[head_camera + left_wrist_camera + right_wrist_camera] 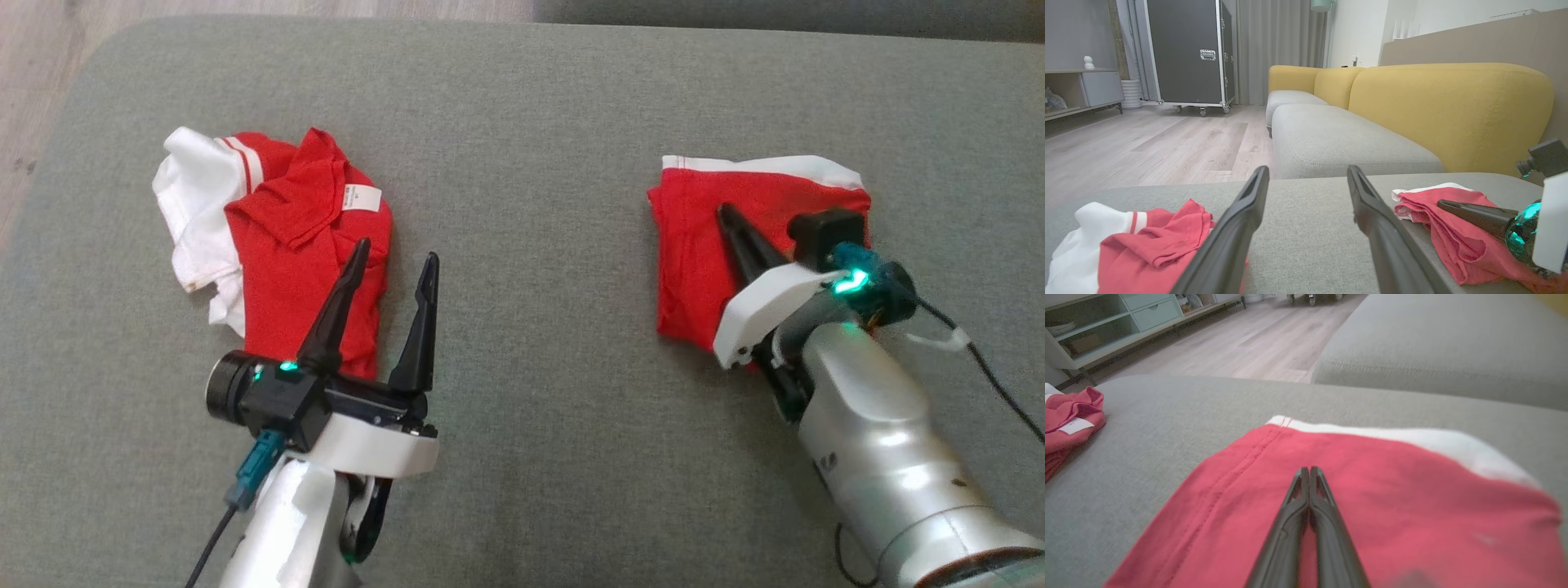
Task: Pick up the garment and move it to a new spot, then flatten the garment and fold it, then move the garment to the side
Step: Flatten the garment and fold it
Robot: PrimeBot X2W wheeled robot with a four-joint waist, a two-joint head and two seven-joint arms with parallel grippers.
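A folded red garment [694, 245] with a white band along its far edge lies flat on the right of the grey cushion [531, 147]. My right gripper [722, 211] is shut, its joined fingers lying over the middle of this cloth [1392, 486], tips [1309, 469] low on it with no fold pinched between them. From the left wrist the same pile [1433, 232] and right gripper [1440, 203] appear at right. A crumpled red-and-white garment [286, 237] with a white label lies on the left. My left gripper [397, 249] stands open beside its right edge, holding nothing [1308, 169].
Grey cushion stretches between the two piles. Its left edge drops to wood floor [49, 65]. A second grey seat [1331, 139] and yellow backrest [1449, 110] lie beyond. A black wheeled case [1184, 53] and a low shelf unit [1106, 330] stand across the room.
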